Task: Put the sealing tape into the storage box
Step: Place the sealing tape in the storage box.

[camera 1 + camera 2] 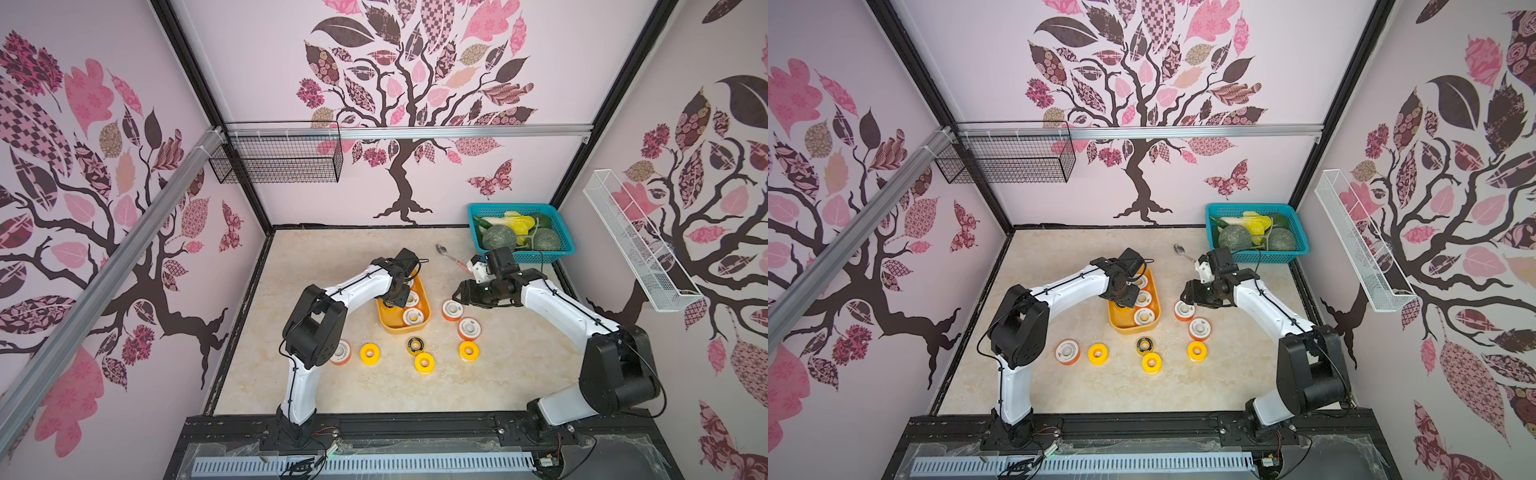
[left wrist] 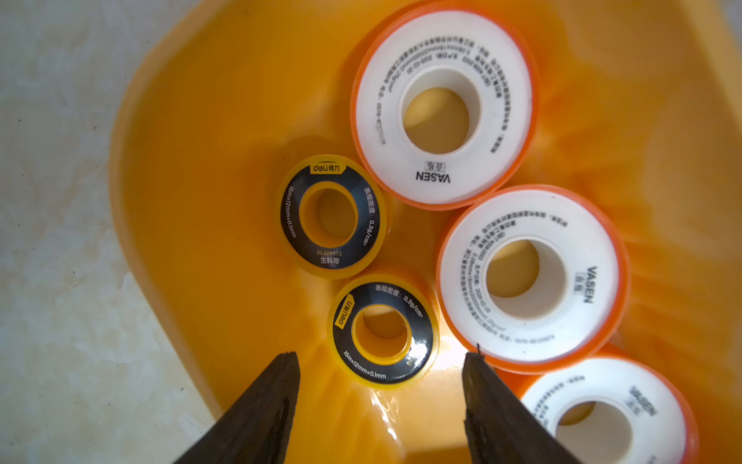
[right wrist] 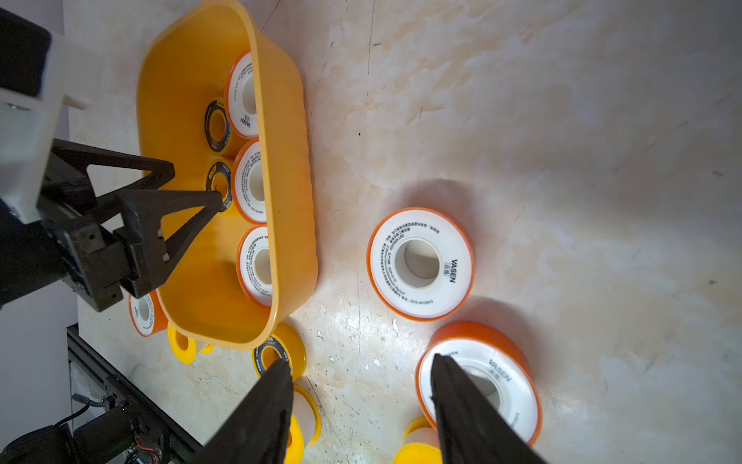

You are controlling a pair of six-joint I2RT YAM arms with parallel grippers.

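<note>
5 rolls (image 2: 443, 106) in box (image 2: 200, 160), 7 to go on table (image 1: 332, 386); left gripper (image 2: 381, 355) over box, right gripper (image 3: 360, 360), both open, empty

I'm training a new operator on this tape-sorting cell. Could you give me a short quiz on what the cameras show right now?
1. How many sealing tape rolls lie in the storage box?
2. True or false: an all-yellow roll is in the box.
3. The left claw over the box is: A open and empty, B shut on a roll, C out of view.
Key: 1) five; 2) false; 3) A.
</note>
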